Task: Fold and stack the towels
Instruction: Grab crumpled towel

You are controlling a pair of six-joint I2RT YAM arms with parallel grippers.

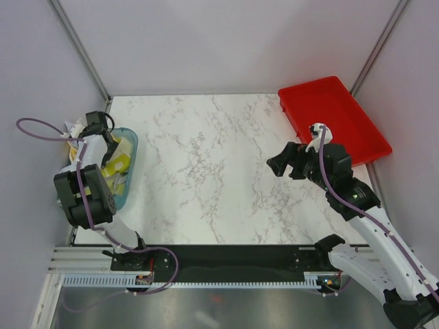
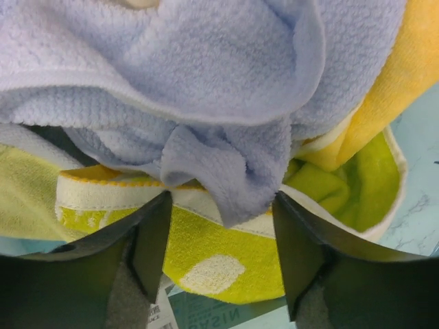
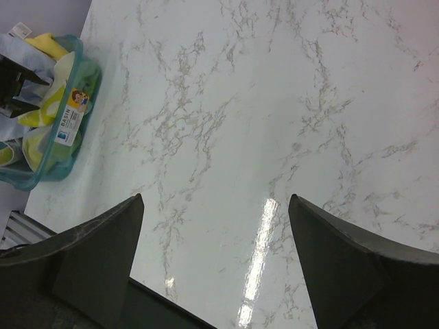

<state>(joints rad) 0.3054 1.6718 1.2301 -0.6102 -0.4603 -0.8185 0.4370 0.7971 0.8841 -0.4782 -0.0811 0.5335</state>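
Marble-pattern table, grey walls on three sides, your arm bases at the near edge. The red tray sits in the far-right corner, angled, nothing in it. The teal tub sits at the left edge, well apart from the tray.

All the towels you can see are bunched in the tub, none folded, none on the table.
- The grey-blue towel lies on top, crumpled.
- The yellow towel is pushed up behind it on the right of the left wrist view.
- The yellow-green towel with white print lies underneath.

Your left gripper is down in the tub with its jaws wide apart. A hanging fold of the grey-blue towel sits between the fingers. It's not clamped; can't tell whether the pads touch it.

Your right gripper hovers over bare marble right of centre, near the tray. Its jaws are wide apart and hold nothing. Its camera catches the tub and the tub's label at far left.
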